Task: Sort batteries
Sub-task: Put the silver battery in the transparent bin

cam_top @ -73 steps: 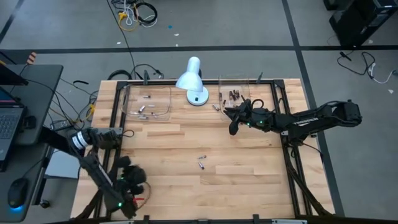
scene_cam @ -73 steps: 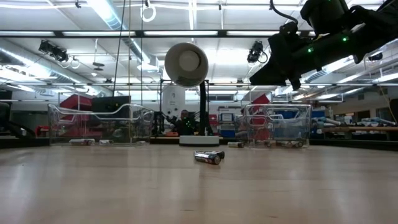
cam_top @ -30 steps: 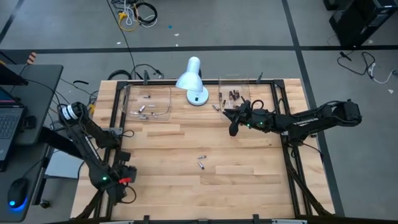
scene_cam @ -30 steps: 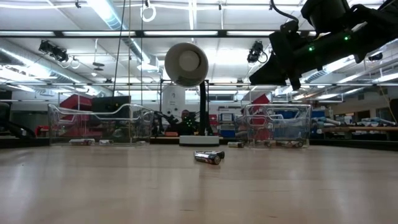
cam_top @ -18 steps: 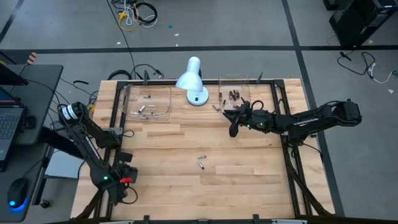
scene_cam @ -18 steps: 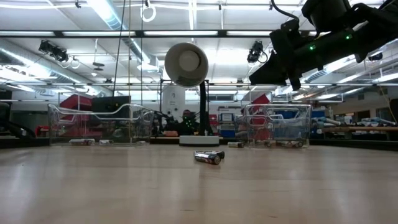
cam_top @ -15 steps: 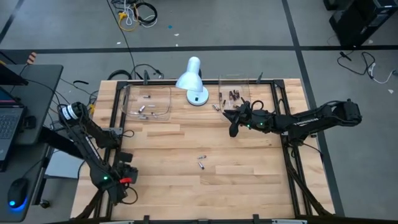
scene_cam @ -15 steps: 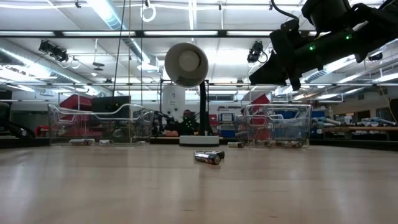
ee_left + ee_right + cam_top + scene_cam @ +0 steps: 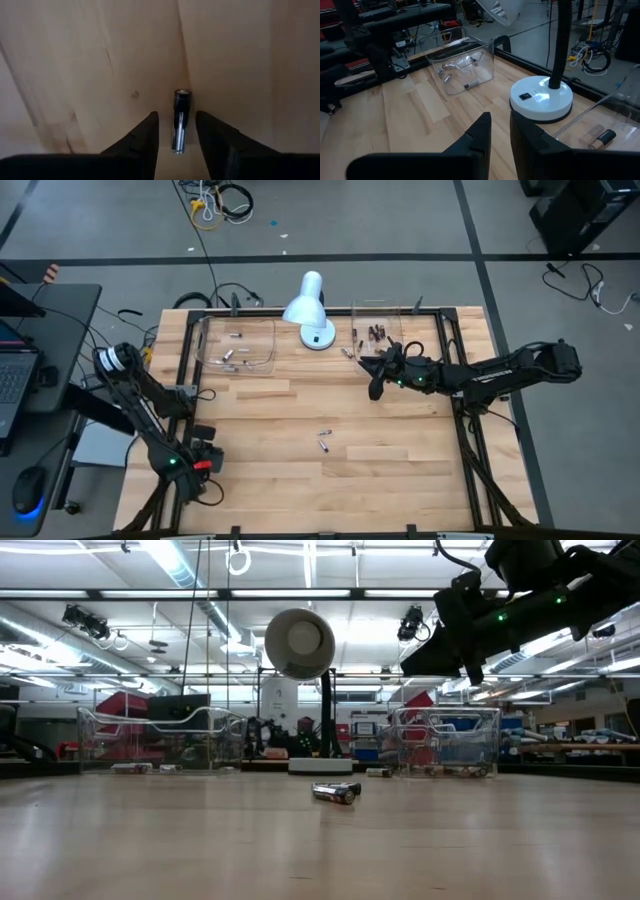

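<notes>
Since the earlier high view our left arm has swung its upper part out to the left while its wrist settled at the near left corner of the table (image 9: pixel 260 415); the right arm has not stirred. From the left wrist view we see the left pincer (image 9: pixel 177 131) pointing down at the wood with its fingers parted a little, a dark battery (image 9: pixel 180 120) lying flat between them and, as far as we can judge, not yet clamped.

Two loose batteries (image 9: pixel 325 439) lie together near the middle of the table, well apart from both arms. Silvery ones rest in the clear tray (image 9: pixel 238 343) at the far left, dark ones in the clear tray (image 9: pixel 390 308) at the far right beside the white desk lamp (image 9: pixel 308 310), and one more lies on the wood just near that tray.

The right pincer (image 9: pixel 374 376) hangs in the air near the right tray, its fingers (image 9: pixel 477 135) standing narrowly apart and holding nothing that we can see.

We judge each battery to be light, rigid and smooth (a round thing that will roll away if nudged on its side). We would close on the middle of the barrel, fingers across its length, and squeeze gently, since the slick casing could squirt out of a grip placed near an end
</notes>
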